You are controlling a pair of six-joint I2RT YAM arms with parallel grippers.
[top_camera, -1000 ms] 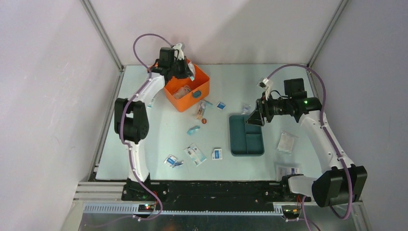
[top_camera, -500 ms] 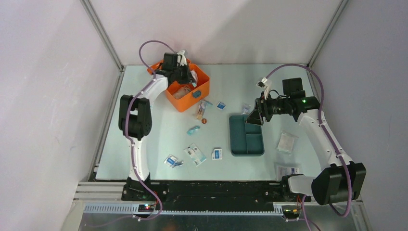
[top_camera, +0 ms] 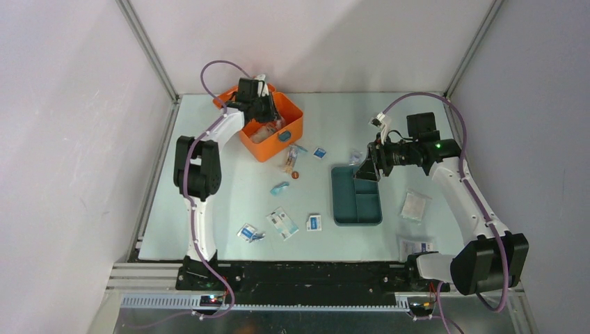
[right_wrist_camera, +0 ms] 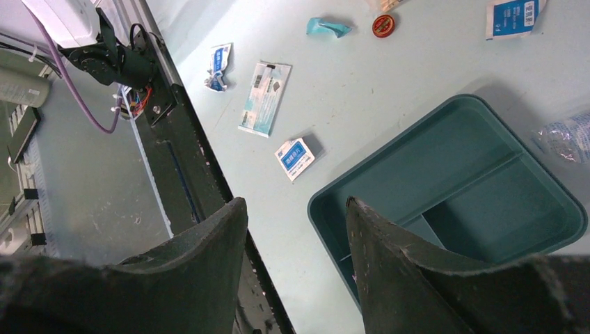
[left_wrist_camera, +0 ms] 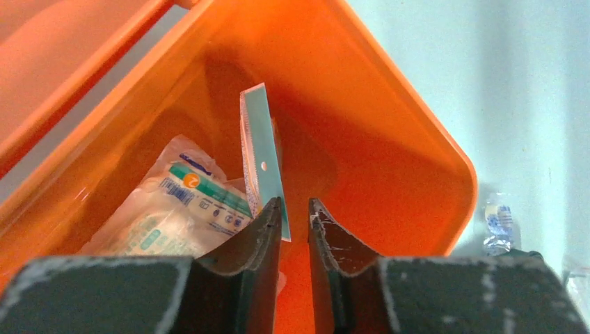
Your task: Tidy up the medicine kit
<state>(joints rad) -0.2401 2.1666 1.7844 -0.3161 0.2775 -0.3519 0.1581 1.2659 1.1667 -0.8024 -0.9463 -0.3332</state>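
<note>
One medicine kit (top_camera: 295,122), orange with its lid open, stands at the upper left of the overhead view. Two things lie inside it: a clear printed pouch (left_wrist_camera: 182,207) and a flat teal packet (left_wrist_camera: 260,149) propped on edge. The left gripper (left_wrist_camera: 295,209) reaches down into the kit, its jaws parted by a narrow gap with nothing between them; the teal packet's lower corner sits just at one fingertip. One dark teal tray (top_camera: 348,203) lies right of centre, well apart from the kit. The right gripper (right_wrist_camera: 293,203) hangs over its upper edge, jaws spread wide and empty. Around ten loose sachets and wrappers are scattered across the pale green table (top_camera: 229,182). Plain pale walls (top_camera: 334,42) with metal corner posts (top_camera: 149,50) enclose it.
</note>
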